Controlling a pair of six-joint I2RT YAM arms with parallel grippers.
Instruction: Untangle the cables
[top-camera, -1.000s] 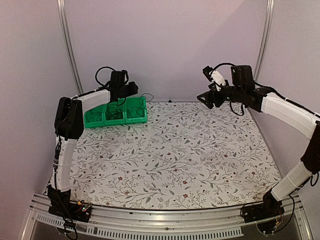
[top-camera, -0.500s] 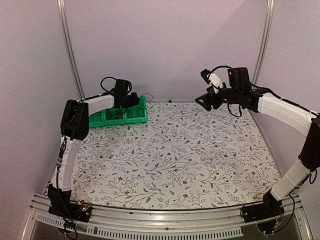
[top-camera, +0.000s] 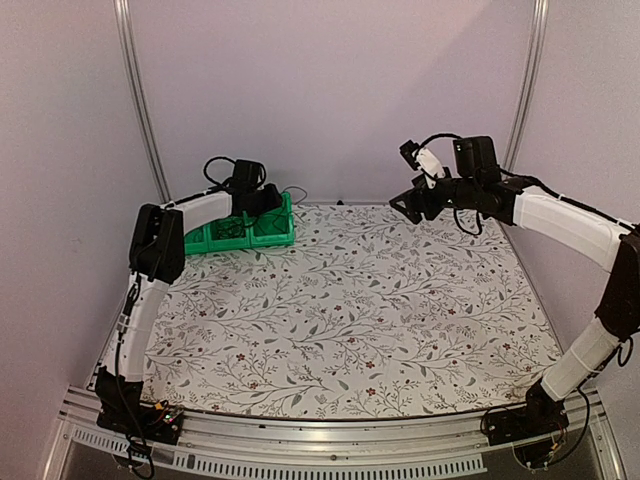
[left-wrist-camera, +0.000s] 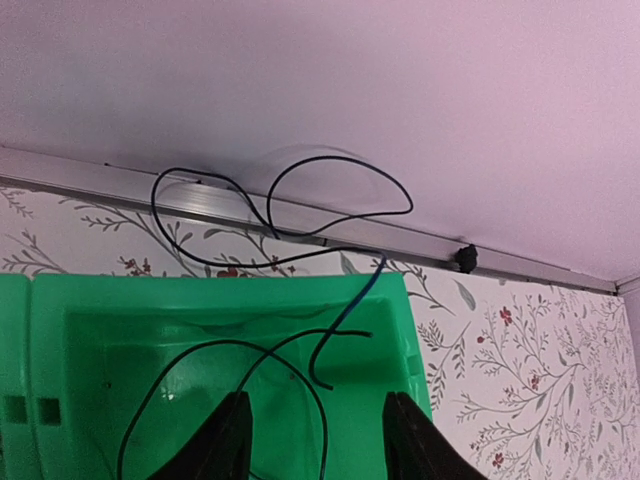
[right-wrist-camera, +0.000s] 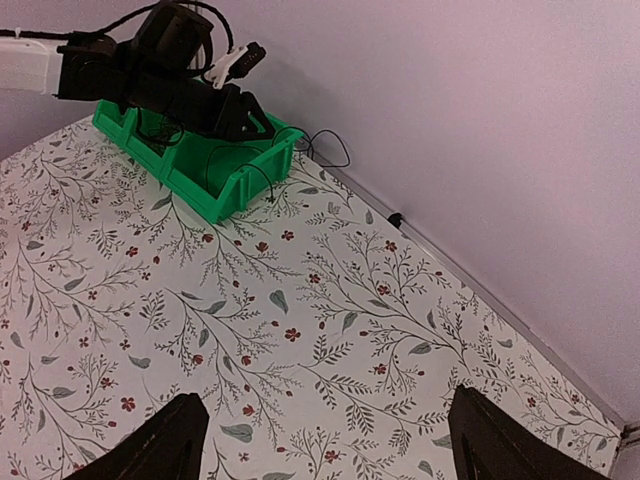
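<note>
Thin black cables (left-wrist-camera: 290, 365) lie in the right compartment of the green bin (left-wrist-camera: 90, 345) and loop out over its back rim onto the table by the wall (left-wrist-camera: 330, 215). In the top view the bin (top-camera: 270, 232) stands at the back left, with a wire loop (top-camera: 294, 193) behind it. My left gripper (left-wrist-camera: 320, 435) is open, hanging over the bin's right compartment with nothing between its fingers. My right gripper (top-camera: 405, 205) is open and empty, held above the table's back right; it shows in the right wrist view (right-wrist-camera: 325, 440).
The table has a floral cover (top-camera: 350, 310). An aluminium rail (left-wrist-camera: 520, 265) runs along the back wall with a small black knob (left-wrist-camera: 465, 258). Vertical frame posts (top-camera: 140, 100) stand at the back corners.
My left gripper has dropped lower and stayed over the green bin. My right gripper has shifted slightly left and down.
</note>
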